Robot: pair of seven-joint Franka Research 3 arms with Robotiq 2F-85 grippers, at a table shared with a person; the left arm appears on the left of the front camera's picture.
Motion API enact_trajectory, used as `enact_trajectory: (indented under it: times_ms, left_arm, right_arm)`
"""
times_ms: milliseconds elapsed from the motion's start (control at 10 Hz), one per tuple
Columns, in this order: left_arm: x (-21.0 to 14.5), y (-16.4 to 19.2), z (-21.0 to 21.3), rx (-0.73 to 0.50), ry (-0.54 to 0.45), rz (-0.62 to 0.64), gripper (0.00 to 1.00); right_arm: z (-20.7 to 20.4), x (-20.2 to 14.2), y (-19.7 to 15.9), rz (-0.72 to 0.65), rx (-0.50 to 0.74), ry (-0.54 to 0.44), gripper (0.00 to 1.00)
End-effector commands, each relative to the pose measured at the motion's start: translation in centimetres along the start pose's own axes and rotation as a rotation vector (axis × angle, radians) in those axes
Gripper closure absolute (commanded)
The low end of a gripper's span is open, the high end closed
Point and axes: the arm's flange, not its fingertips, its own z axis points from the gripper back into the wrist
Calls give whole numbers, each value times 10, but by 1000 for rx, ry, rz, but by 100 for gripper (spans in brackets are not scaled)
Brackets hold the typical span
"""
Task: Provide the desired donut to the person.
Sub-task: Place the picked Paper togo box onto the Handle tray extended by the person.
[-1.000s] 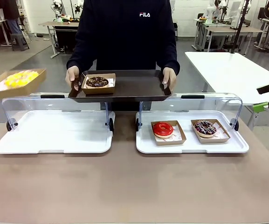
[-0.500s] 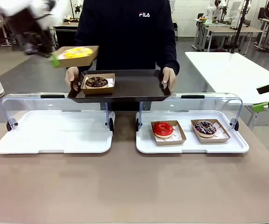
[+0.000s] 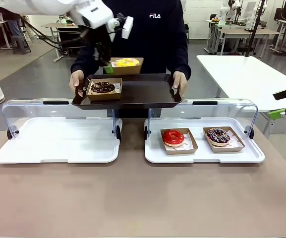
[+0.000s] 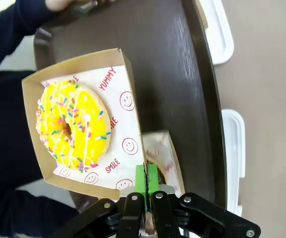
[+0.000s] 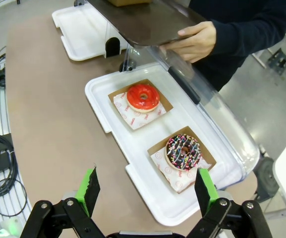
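Note:
My left gripper [image 3: 108, 67] is shut on the edge of a cardboard box holding a yellow sprinkled donut [image 3: 125, 62]. It holds the box just above the back of the dark serving tray [image 3: 143, 94] that the person [image 3: 147, 34] holds in both hands. In the left wrist view the green pads of the left gripper [image 4: 146, 177] pinch the box's rim beside the yellow donut [image 4: 73, 124], with the dark tray [image 4: 182, 69] beneath. A chocolate donut in its box [image 3: 103, 88] sits on that tray's left part. My right gripper [image 5: 146, 192] hangs open over the table's right end.
A white display tray [image 3: 204, 156] with a raised clear lid holds a red glazed donut [image 3: 173, 137] and a sprinkled chocolate donut [image 3: 218, 135]. To its left is a matching white tray [image 3: 58, 144] with nothing on it. The right gripper [image 3: 284, 105] stays at the right edge.
My left arm has swung the yellow donut's box from the far left to the right, and is still moving as it comes over the person's tray. The right arm and the person's tray have stayed still.

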Motion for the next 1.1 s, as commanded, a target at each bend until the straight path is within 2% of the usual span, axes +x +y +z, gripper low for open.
enact_trajectory:
  times_ms: [0,400,900,1000]
  left_arm:
    - [26,2,-14,38,58,7,99]
    - [47,8,-65,28,41,14,99]
    - [52,10,-76,-5,19,29,99]
    - [54,9,-78,-48,27,42,54]
  right_arm:
    - [-2,-1,-2,0,8,-25,0]
    - [-2,-1,-2,0,8,-25,0]
    - [-2,-1,-2,0,8,-25,0]
    - [-2,-1,-2,0,8,-25,0]
